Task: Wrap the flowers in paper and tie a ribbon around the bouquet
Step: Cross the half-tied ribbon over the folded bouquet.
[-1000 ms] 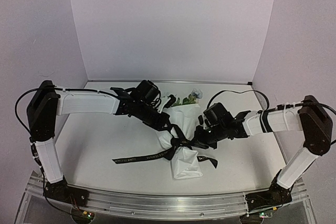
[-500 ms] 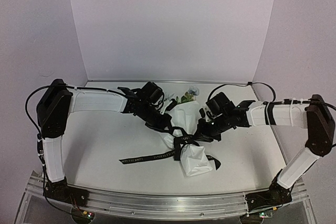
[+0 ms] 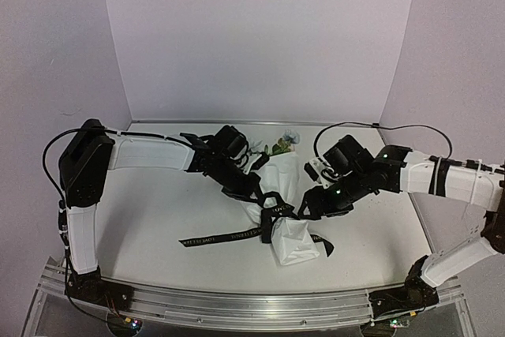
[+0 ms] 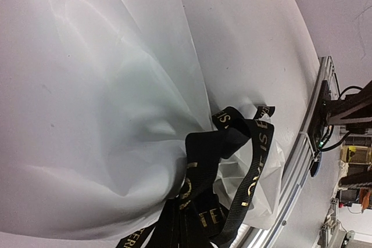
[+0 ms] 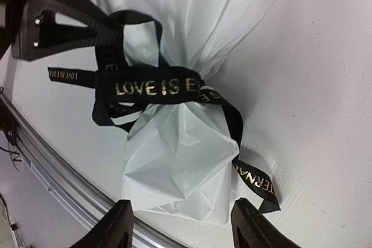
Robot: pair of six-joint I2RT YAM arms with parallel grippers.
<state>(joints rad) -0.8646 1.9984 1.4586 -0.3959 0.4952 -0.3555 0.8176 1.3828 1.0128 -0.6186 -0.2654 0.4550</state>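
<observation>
The bouquet [image 3: 282, 230] lies mid-table, a white paper [image 5: 180, 155] cone with flowers [image 3: 284, 146] at its far end. A black ribbon [image 5: 154, 88] with gold lettering circles its waist. One tail [image 3: 217, 237] trails left and another [image 5: 256, 181] curls off to the right. My left gripper [image 3: 254, 189] is shut on the ribbon [image 4: 232, 161] just left of the knot, and its own fingers show at the bottom edge of the left wrist view. Over the cone's narrow end my right gripper [image 5: 189, 225] stands open, with nothing in its grip.
An aluminium rail [image 3: 237, 305] runs along the table's near edge, close to the cone's tip. Pale walls [image 3: 260, 37] close in the back and both sides. My left arm's black finger [image 5: 55, 10] reaches in beside the ribbon loop.
My right gripper has opened, let go of the ribbon and drawn back a little to the right. The bouquet shifted slightly right and turned. The left gripper stays shut on the ribbon.
</observation>
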